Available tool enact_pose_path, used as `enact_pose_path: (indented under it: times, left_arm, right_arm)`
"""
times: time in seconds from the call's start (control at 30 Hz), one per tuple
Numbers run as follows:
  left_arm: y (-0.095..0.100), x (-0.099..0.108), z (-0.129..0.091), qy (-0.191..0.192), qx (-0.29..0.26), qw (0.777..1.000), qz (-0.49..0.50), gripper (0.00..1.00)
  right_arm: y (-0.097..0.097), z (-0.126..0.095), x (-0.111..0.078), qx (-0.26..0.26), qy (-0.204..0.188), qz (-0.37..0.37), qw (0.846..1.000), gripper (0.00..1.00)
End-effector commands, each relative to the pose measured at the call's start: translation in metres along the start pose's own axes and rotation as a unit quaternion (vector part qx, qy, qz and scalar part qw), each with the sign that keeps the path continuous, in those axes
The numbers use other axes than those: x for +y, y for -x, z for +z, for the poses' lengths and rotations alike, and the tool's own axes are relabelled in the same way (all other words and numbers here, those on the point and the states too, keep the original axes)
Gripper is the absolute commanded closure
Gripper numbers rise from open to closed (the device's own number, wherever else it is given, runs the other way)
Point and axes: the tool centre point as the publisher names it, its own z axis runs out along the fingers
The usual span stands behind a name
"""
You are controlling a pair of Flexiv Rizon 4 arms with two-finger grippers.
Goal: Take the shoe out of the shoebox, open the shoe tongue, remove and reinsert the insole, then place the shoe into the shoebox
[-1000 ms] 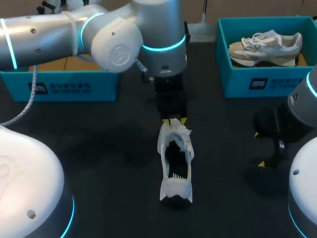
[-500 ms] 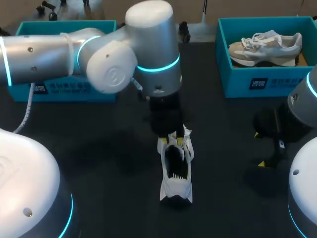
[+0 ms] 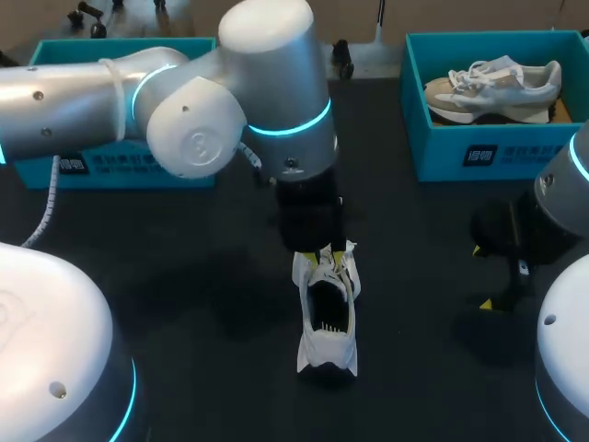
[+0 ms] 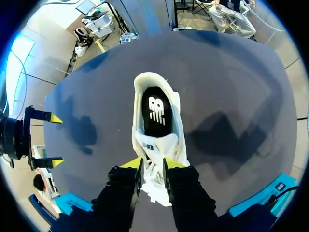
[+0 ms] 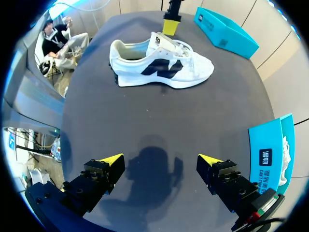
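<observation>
A white shoe [image 3: 324, 345] with dark side marks stands upright in the middle of the table, toe towards the back. Its black insole [image 4: 155, 113] lies inside the shoe [image 4: 145, 79]. My left gripper [image 3: 329, 256] reaches down from above onto the raised tongue [image 4: 155, 146] and is shut on it, one yellow tip on each side. The right wrist view shows the shoe [image 5: 161, 67] side-on, with a left fingertip [image 5: 170, 24] at the tongue. My right gripper [image 5: 161, 162] hangs open and empty over bare table, to the shoe's right [image 3: 480, 276].
A teal shoebox [image 3: 479, 152] at the back right holds a second, grey-beige shoe [image 3: 492, 87]. Another teal box [image 3: 120, 166] stands at the back left, partly behind my left arm. Bare dark tabletop lies around the shoe.
My left gripper has moved from behind the shoe's toe onto the tongue, and its fingers have narrowed around it. The right arm has kept still.
</observation>
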Motion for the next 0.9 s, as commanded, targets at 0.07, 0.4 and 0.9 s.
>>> enact_pose_path:
  times: [0.07,0.4,0.9]
  left_arm:
    - [0.004,-0.004,0.019,-0.004,0.015,1.0,-0.003,0.8]
    - [-0.004,-0.025,0.022,-0.002,0.019,1.0,0.002,0.78]
    - [-0.001,-0.046,-0.018,-0.097,-0.023,0.968,-0.229,0.0]
  right_arm:
    - [-0.001,0.0,0.0,-0.001,0.0,0.0,1.0,0.0]
    - [-0.001,0.0,0.0,-0.001,0.0,0.0,1.0,0.0]
    - [-0.001,0.0,0.0,-0.001,0.0,0.0,1.0,0.0]
